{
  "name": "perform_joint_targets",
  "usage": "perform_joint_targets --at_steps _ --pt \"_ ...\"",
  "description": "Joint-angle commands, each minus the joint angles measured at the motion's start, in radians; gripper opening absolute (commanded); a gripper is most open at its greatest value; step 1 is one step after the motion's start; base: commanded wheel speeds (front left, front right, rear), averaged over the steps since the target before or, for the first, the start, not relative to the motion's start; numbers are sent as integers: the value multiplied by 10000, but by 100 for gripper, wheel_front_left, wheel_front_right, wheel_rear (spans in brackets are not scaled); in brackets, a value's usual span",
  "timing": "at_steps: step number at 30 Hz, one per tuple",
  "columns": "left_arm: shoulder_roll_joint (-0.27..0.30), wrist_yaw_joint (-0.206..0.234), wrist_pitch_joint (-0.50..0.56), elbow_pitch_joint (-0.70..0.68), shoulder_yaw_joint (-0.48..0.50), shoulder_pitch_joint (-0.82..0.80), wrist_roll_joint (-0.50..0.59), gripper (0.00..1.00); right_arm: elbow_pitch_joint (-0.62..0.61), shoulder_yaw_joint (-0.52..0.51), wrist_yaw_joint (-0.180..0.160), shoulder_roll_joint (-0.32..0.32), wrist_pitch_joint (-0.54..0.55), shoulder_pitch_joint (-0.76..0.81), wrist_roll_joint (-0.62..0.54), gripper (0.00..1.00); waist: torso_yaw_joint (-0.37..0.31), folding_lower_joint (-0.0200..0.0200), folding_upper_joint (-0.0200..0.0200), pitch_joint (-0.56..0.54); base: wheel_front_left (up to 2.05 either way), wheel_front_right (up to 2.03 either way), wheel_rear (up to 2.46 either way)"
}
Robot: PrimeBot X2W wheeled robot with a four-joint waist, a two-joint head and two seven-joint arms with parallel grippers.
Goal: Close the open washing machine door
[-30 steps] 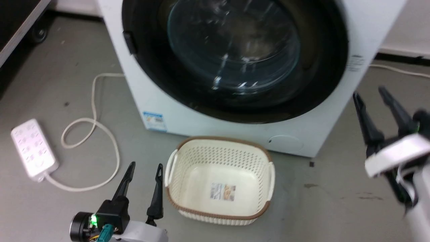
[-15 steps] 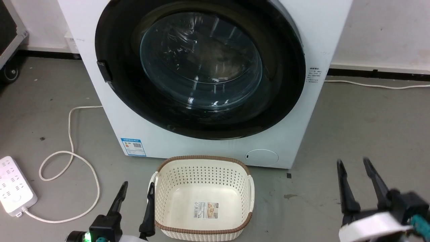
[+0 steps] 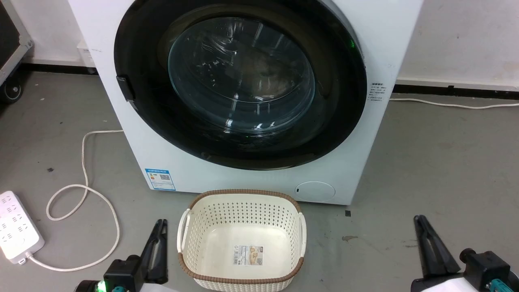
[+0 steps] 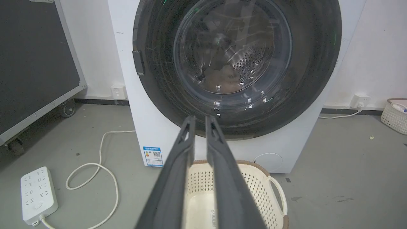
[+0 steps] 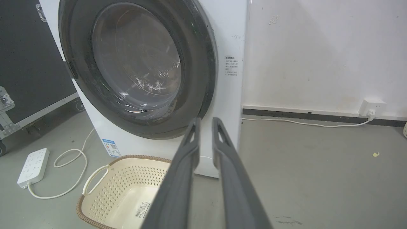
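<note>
**Flat to the front, both sets of jaws narrow**

Far and centre: the washing machine door (image 3: 241, 81), glossy black rim around a bulging clear glass bowl, lying flat against the white washer (image 3: 227, 180), its right edge meeting the front panel in the right wrist view. Whether latched, impossible to tell. On the rim's left edge, a small dark handle (image 3: 125, 87). Through the glass, dimly, the perforated steel drum (image 4: 248, 60). Low on the washer's front, a blue label (image 3: 160, 179) at left and a round cover (image 3: 315, 191) at right.

Nearer, just in front of the washer on the grey floor (image 3: 446, 162): a cream laundry basket (image 3: 243, 211) with a brown woven rim and a sticker (image 3: 247, 254) on its bottom.

Left on the floor: a white power strip (image 3: 16, 227), its cord (image 3: 83, 162) looping away toward the washer.

Near left, just beside the basket: the left gripper (image 4: 199, 120), jaws drawn to a narrow slit, gripping nothing, well short of the door. Near right: the right gripper (image 5: 206, 122), jaws likewise narrow and bare, apart from washer and basket alike.
</note>
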Motion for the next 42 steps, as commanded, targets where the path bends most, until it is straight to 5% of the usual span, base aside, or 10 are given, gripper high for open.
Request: perform_joint_targets --at_steps 1,42 --pt "0 6 27 -14 1 -7 9 0 -16 6 0 1 33 -7 -11 0 -1 0 0 2 0 0 0" --pt "-2 175 947 -416 82 -212 265 0 -472 184 -3 22 957 -199 -368 0 -56 0 0 68 0 0 0"
